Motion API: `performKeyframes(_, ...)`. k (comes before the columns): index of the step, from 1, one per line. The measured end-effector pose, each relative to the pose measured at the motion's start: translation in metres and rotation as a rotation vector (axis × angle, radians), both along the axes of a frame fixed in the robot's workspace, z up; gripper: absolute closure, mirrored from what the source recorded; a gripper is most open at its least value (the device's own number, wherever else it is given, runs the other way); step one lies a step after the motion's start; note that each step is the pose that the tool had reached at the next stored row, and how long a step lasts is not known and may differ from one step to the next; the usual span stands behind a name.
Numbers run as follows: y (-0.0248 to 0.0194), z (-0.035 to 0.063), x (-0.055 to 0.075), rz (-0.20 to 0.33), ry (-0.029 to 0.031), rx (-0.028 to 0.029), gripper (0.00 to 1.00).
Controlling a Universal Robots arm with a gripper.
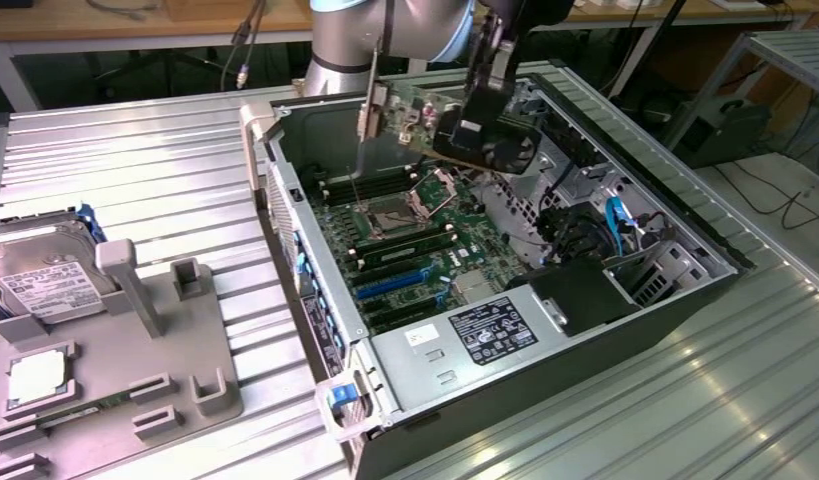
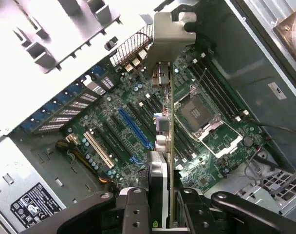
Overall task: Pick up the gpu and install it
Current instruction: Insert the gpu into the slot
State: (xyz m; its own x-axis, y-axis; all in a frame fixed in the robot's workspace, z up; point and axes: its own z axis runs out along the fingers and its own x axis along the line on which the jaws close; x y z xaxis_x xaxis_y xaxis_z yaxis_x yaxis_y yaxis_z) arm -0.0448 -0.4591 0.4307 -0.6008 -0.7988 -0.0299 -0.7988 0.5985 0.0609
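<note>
The black gripper, clamped on the thin green-and-black gpu card, holds it above the green motherboard; seating likely demands alignment with the long blue slot.

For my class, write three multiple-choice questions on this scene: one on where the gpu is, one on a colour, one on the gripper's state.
1. Where is the gpu?
A) on the floor
B) in the air over the open computer case
C) plugged fully into a slot

2. What colour is the label on the hard drive?
A) white
B) red
C) green

3. What state is the gripper in?
A) open and empty
B) shut on the hard drive
C) shut on the gpu

Answers:
1 B, the card hangs clear above the motherboard.
2 A, the label's ground is white.
3 C, the wrist view shows its fingers clamping the card's edge.
</note>
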Motion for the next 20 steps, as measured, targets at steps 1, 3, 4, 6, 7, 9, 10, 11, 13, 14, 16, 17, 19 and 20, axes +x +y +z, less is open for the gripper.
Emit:
performKeyframes(1,0.0,0.0,0.0001,0.062,0.0,0.0,0.72)
performKeyframes(3,0.0,0.0,0.0004,0.167,0.0,0.0,0.72)
performKeyframes(4,0.0,0.0,0.0007,0.236,0.0,0.0,0.72)
performKeyframes(6,0.0,0.0,0.0009,0.286,0.0,0.0002,0.72)
performKeyframes(7,0.0,0.0,0.0009,0.297,0.0,0.0002,0.72)
performKeyframes(9,0.0,0.0,0.001,0.319,0.0,0.0002,0.72)
performKeyframes(10,0.0,0.0,0.001,0.329,-0.0001,0.0002,0.72)
performKeyframes(11,0.0,0.0,0.001,0.341,0.0,0.0002,0.72)
performKeyframes(13,0.0,0.0,0.0011,0.363,-0.0001,0.0002,0.72)
performKeyframes(14,0.0,0.0,0.0012,0.373,0.0,0.0002,0.72)
performKeyframes(16,0.0,0.0,0.0012,0.394,0.0,0.0002,0.72)
performKeyframes(17,0.0,0.0,0.0012,0.406,0.0,0.0002,0.72)
performKeyframes(19,0.0,0.0,0.0013,0.431,0.0,0.0002,0.72)
performKeyframes(20,0.0,0.0,0.0014,0.447,0.0,0.0002,0.72)
